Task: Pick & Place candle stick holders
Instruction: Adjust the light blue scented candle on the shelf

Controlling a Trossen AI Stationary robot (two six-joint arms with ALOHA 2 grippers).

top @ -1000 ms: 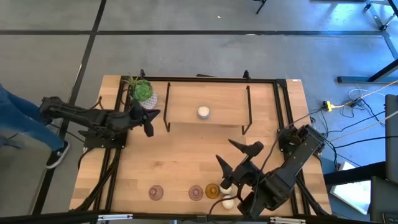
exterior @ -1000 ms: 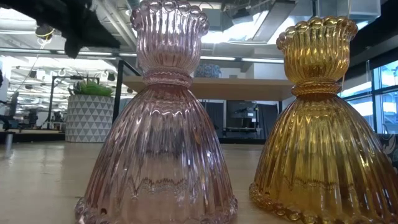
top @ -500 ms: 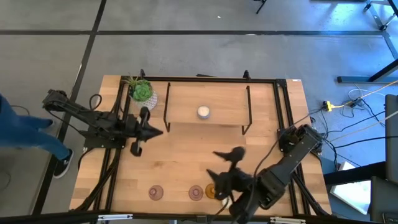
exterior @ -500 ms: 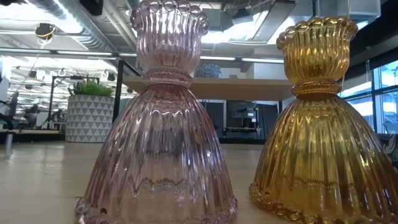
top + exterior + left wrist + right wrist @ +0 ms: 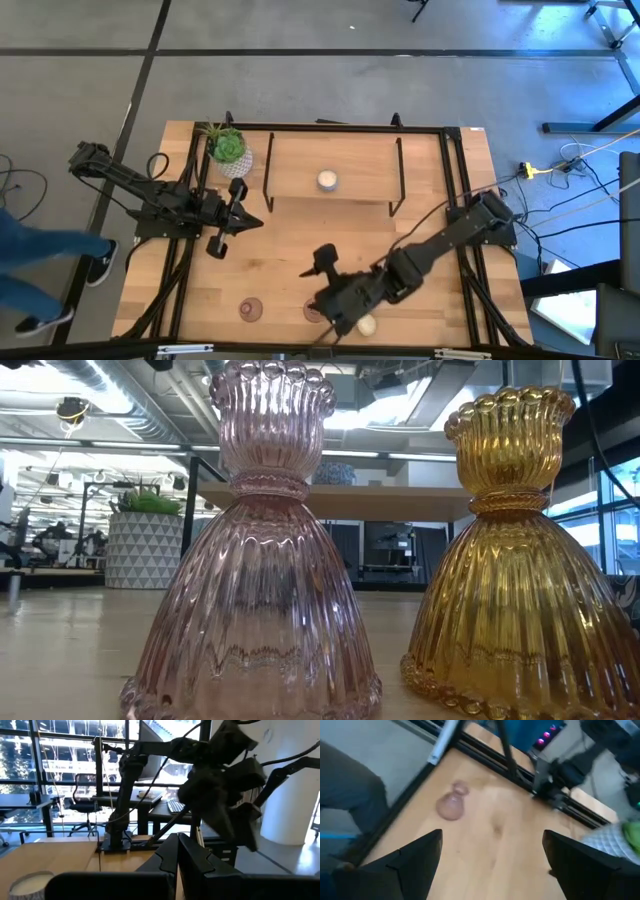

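R pincer open over front holders; L pincer mid-left.

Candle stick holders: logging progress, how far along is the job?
Done: none yet; only a candle sits on the shelf. In hand: nothing; the open right gripper hovers near a pink holder. Left: amber holder, two front white holders, pink ones by the front edge. Left gripper waits by the plant.

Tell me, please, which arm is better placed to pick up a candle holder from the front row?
The right. Its open right gripper hangs over the front row, beside the pink holder. The left gripper waits farther back, near the plant.
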